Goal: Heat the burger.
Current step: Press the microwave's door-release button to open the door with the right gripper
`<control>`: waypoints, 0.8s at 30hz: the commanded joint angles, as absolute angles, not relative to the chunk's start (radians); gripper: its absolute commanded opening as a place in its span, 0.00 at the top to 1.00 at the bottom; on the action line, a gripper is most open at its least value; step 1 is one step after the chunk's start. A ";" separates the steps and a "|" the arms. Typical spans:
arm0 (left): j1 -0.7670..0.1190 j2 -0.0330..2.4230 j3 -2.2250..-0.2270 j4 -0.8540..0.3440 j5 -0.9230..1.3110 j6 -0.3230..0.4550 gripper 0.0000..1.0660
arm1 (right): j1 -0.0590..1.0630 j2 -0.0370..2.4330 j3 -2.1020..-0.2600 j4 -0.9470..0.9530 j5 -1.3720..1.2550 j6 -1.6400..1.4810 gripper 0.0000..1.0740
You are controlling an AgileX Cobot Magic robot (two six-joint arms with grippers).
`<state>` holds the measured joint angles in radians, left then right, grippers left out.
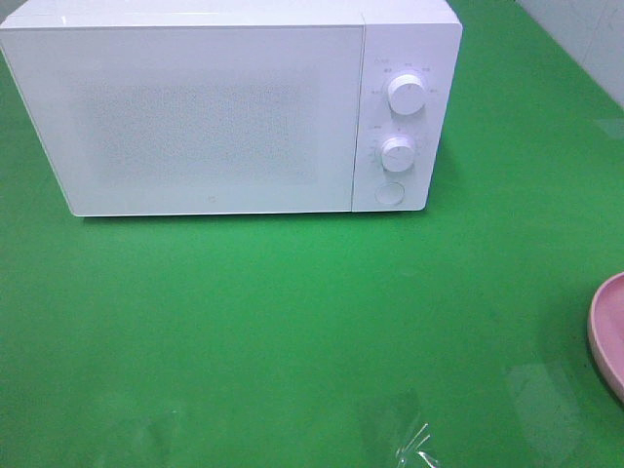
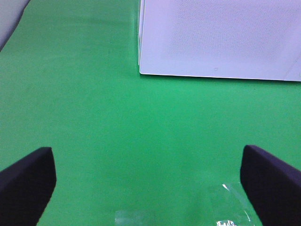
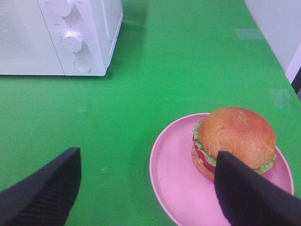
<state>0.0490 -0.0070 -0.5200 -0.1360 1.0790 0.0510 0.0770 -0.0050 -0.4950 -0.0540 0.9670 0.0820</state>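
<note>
The burger (image 3: 233, 134), with a golden-brown bun and red and green layers, sits on a pink plate (image 3: 176, 174) in the right wrist view. Only the plate's edge (image 1: 609, 331) shows at the right border of the high view; the burger is out of that view. The white microwave (image 1: 214, 107) stands at the back with its door shut. My right gripper (image 3: 146, 193) is open above the table, its right finger (image 3: 249, 193) in front of the burger. My left gripper (image 2: 150, 186) is open and empty over bare green table, in front of the microwave (image 2: 221, 37).
The microwave has two knobs (image 1: 406, 94) and a round button (image 1: 390, 192) on its right panel. A clear plastic scrap (image 1: 419, 450) lies near the table's front edge. A pale wall shows at the back right.
</note>
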 commanded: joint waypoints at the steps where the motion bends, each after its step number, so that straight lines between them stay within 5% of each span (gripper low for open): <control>1: 0.053 -0.027 -0.517 -0.138 1.068 0.051 0.06 | 0.070 -0.031 -0.492 -0.050 0.957 0.087 0.32; 24: 0.053 -0.027 -0.517 -0.138 1.068 0.051 0.06 | 0.070 0.074 -0.545 -0.061 0.873 0.088 0.32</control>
<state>0.0490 -0.0070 -0.5200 -0.1360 1.0790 0.0510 0.0770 0.0710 -0.5370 -0.0570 0.8960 0.0820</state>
